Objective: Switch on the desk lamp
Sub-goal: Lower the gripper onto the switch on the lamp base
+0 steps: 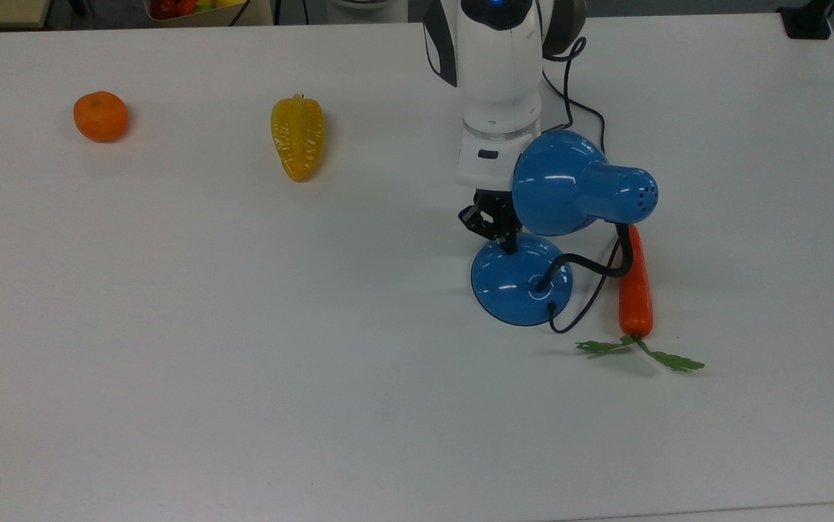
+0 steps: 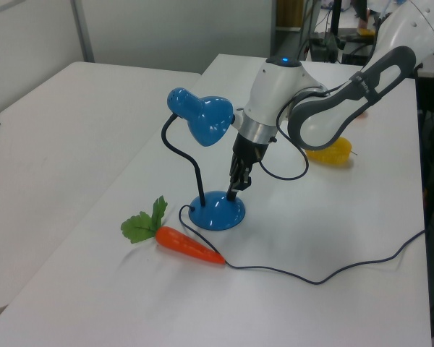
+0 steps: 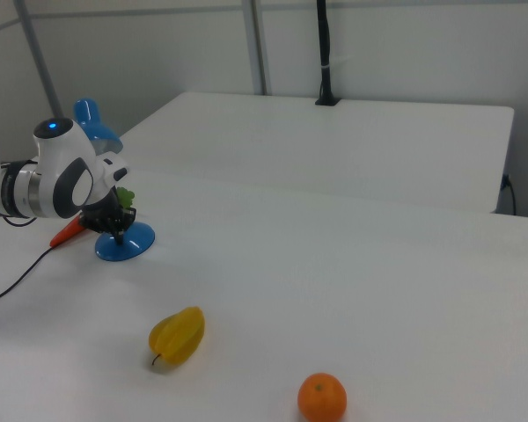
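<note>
My gripper (image 1: 505,243): fingers drawn together, tip down on the far rim of the lamp's round base. Desk lamp (image 1: 522,279): upright on the white table (image 1: 243,362), shade above, carrot (image 1: 635,290) just beside. Step: pressing the switch, by my judgement. Next: a short firm downward push, then lift clear.

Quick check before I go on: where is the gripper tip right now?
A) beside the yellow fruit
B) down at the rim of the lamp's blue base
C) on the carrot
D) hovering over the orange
B: in the top view and the left view the gripper reaches down to the edge of the desk lamp base, under the shade.
</note>
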Motion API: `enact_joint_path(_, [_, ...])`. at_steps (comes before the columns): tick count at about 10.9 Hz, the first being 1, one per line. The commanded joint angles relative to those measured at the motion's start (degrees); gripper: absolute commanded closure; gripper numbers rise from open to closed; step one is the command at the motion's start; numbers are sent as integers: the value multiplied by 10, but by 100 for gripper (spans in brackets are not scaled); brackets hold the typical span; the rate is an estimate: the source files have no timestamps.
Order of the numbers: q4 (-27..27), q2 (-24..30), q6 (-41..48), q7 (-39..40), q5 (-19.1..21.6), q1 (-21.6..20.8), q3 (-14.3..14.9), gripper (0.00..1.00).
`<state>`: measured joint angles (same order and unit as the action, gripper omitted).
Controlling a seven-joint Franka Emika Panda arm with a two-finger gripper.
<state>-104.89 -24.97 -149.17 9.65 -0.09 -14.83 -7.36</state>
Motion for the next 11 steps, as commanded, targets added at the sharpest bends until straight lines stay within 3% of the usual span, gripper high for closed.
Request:
enact_joint_path(1, [-2,-10,-16,6,-11,-2,0,100])
enact_joint_path(11, [11,-35,-16,6,-80,-10,0,100])
